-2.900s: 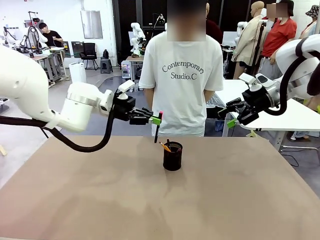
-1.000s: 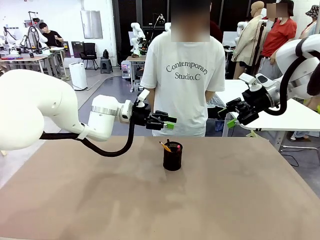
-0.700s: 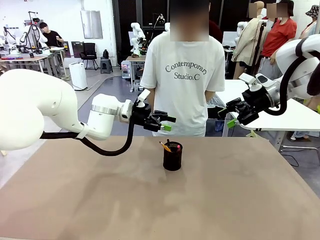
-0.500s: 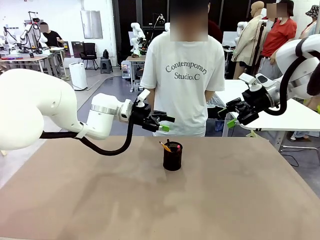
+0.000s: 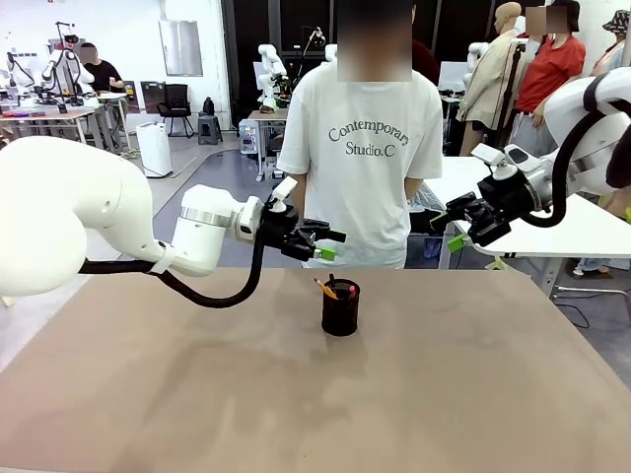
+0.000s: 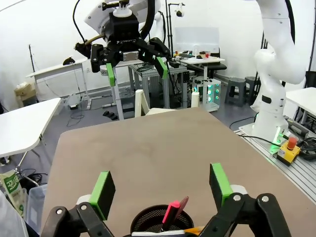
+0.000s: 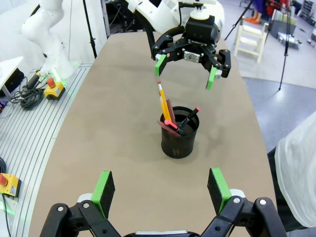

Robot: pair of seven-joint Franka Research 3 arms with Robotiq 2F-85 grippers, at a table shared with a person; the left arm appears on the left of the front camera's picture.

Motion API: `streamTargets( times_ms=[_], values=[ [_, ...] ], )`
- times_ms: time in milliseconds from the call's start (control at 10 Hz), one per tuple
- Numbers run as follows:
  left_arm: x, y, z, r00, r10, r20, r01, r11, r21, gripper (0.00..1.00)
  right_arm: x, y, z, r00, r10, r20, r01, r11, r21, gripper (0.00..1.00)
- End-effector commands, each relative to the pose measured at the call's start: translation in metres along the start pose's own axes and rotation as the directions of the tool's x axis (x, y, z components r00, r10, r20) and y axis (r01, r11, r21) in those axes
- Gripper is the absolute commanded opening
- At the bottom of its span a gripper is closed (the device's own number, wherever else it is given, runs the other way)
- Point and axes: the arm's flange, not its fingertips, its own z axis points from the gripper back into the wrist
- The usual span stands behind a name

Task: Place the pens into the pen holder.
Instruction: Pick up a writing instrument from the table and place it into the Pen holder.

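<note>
The pen holder [image 5: 340, 308], a small black mesh cup, stands upright near the middle of the table's far half. All the pens lean inside it: the orange-yellow pencil [image 7: 162, 101], the dark-red pens [image 6: 173, 212] and the black pens with red ends [image 7: 189, 116]. My left gripper [image 5: 321, 244] hovers open and empty just above and left of the cup, seen from the right wrist as the left gripper [image 7: 185, 72]. My right gripper [image 5: 449, 229] hangs open and empty, high to the right beyond the table edge. In the wrist views, cup [image 6: 160, 223] and cup [image 7: 179, 138] lie ahead of open fingers.
The brown table [image 5: 197, 394] is bare around the cup. A person in a white T-shirt [image 5: 365, 158] stands at the far edge, right behind the cup. A white table [image 5: 582, 232] stands behind my right arm.
The left gripper held a pen above the cup about three seconds ago; that pen now stands in the cup. Over the last second its jaws spread wider. The right arm has not moved.
</note>
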Motion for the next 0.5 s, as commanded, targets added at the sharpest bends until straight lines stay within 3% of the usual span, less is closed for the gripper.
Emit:
streamTargets(
  times_ms=[0,200,300,400],
  values=[
    [0.003,0.0,0.001,1.0,-0.015,0.003,0.015,1.0,0.003,1.0,0.004,0.0,0.0,1.0,-0.001,0.005,0.001,1.0,-0.003,1.0],
    [0.0,0.0,0.0,1.0,0.0,0.0,0.0,1.0,0.0,1.0,0.004,0.0,0.0,1.0,-0.001,0.005,0.001,1.0,-0.003,1.0],
    [0.012,-0.006,0.02,0.989,0.019,-0.148,-0.019,1.0,-0.002,1.0,0.004,0.0,0.0,1.0,-0.001,0.005,0.001,1.0,-0.003,1.0],
    [0.026,-0.023,0.035,0.97,0.046,-0.237,-0.055,0.998,-0.033,1.0,0.004,0.0,0.0,1.0,-0.001,0.005,0.001,1.0,-0.003,1.0]
  ],
)
